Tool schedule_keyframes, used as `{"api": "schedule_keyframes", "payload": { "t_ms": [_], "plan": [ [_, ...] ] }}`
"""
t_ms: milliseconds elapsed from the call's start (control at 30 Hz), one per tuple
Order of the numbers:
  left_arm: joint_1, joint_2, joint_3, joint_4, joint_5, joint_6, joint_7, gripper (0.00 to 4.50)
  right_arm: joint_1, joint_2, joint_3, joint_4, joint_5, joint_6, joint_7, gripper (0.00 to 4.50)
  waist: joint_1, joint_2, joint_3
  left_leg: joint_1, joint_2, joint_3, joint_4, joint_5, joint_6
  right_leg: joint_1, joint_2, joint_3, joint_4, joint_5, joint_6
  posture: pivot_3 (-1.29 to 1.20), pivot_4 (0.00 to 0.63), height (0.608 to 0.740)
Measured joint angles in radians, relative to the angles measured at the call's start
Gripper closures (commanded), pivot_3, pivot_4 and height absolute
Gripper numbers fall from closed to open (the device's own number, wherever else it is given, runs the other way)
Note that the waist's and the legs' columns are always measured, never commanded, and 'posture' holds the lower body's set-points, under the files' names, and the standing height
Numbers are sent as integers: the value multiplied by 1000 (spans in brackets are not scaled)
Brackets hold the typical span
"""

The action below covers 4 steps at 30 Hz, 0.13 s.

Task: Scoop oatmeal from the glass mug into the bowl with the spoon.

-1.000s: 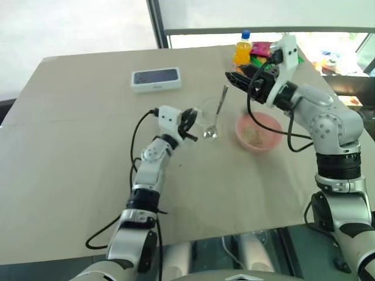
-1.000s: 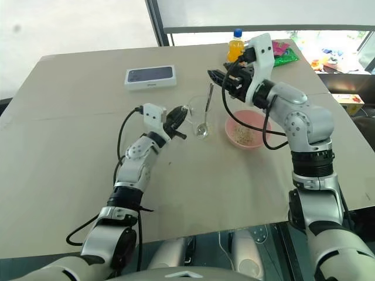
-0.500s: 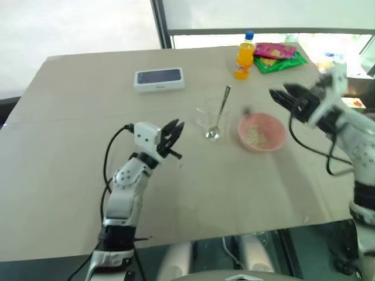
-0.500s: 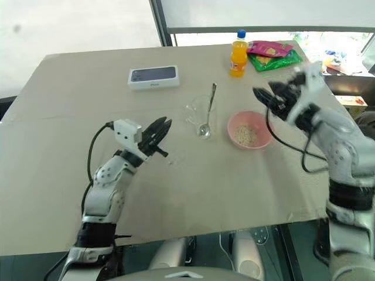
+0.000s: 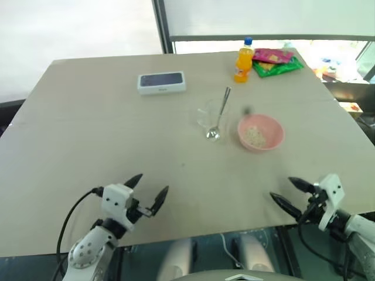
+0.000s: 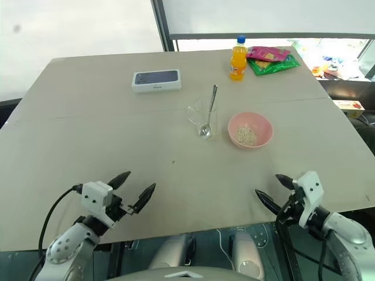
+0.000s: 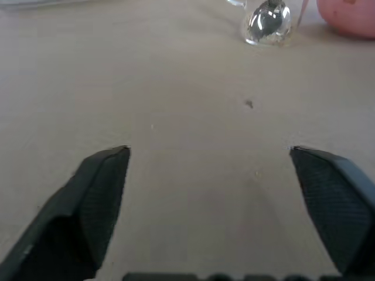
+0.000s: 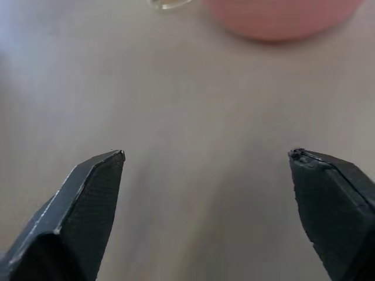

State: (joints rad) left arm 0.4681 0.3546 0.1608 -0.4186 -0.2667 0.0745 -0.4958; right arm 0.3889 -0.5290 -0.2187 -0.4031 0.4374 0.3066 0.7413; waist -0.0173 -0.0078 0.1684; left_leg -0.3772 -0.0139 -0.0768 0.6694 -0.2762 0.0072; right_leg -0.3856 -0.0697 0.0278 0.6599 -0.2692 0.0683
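Since both black two-finger grippers, left (image 5: 146,193) and right (image 5: 287,196), sit spread wide and empty at the near table edge, everything's well ahead of them. The slim silver metal spoon (image 5: 220,112) leans in the small clear glass mug (image 5: 208,115), handle tipping away, just left of the shallow pink bowl (image 5: 270,139) holding the beige oatmeal (image 5: 254,136); neither arm looks clearly nearer.

The spoon (image 6: 207,111) stands in the glass mug (image 6: 201,115), left of the bowl (image 6: 250,129).

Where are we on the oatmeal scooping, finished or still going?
Looks finished. Done: a pale beige oatmeal heap lies in the small pink bowl, and the slim silver spoon stands in the clear glass mug. In hand: nothing; the left gripper and right gripper are open, at the near table edge. Left: nothing obvious; whether the mug holds more oatmeal is unclear.
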Motion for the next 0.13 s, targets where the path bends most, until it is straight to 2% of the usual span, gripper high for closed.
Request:
{"api": "schedule_keyframes", "payload": {
  "t_ms": [133],
  "plan": [
    [2,-4,-3,-3,27,5,27,31,-60,2,5,96,-31,-98,23,0,2,0,0,0,0,0,1,0,0,0,0,0,1,3,0,0,150,740]
  ]
}}
